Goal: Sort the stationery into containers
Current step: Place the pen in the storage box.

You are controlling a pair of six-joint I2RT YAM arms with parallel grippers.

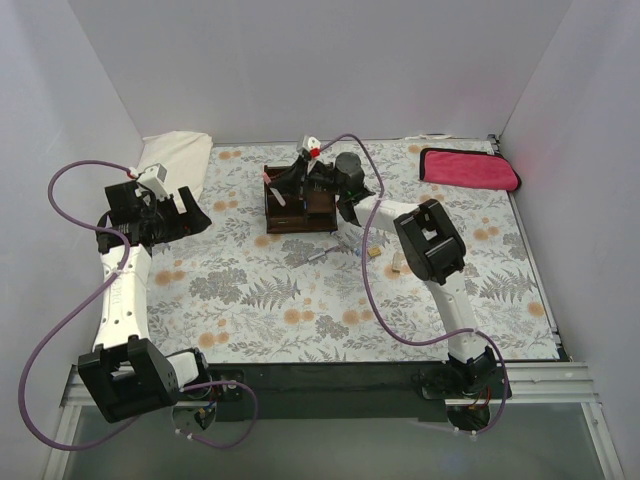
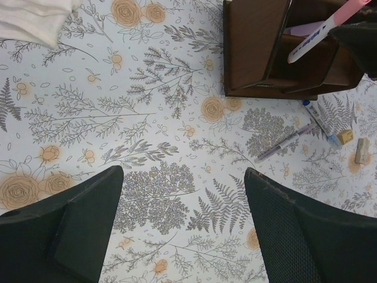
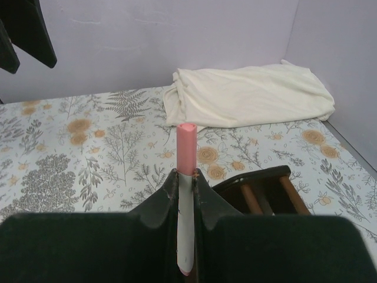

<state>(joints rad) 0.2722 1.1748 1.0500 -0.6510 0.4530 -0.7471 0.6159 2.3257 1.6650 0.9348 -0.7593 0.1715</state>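
- My right claw (image 3: pixel 187 177) is pinched narrow on the pink-capped pen (image 3: pixel 187 147). Both fingers press its white barrel, and the pink end stands out past the fingertips.
- In the right wrist view that pen sits straight between the fingers. In the left wrist view it leans over the organizer (image 2: pixel 259 53).
- I cannot tell whether the pen touches the organizer's wood.
- The organizer is dark brown and split into compartments. It stands on the bench (image 2: pixel 147 118) towards the far middle, with my right claw just above it.
- My left claw (image 2: pixel 182 218) is spread wide and holds nothing. Only flowered bench shows between its two dark fingers (image 2: pixel 76 218), and they touch nothing I can see.
- From above, that claw hangs over the left side of the bench, well apart from the organizer.
- Loose on the bench, just in front of the organizer, lie a grey pen (image 2: pixel 285 141) and a marker (image 2: pixel 321 121) with a blue tip.
- Two tan blocks (image 2: pixel 344 137) lie beside the marker, near each other.
- A white cloth (image 3: pixel 253 94) lies bunched in the far left corner.
- A magenta cloth (image 1: pixel 468 167) lies folded at the far right.
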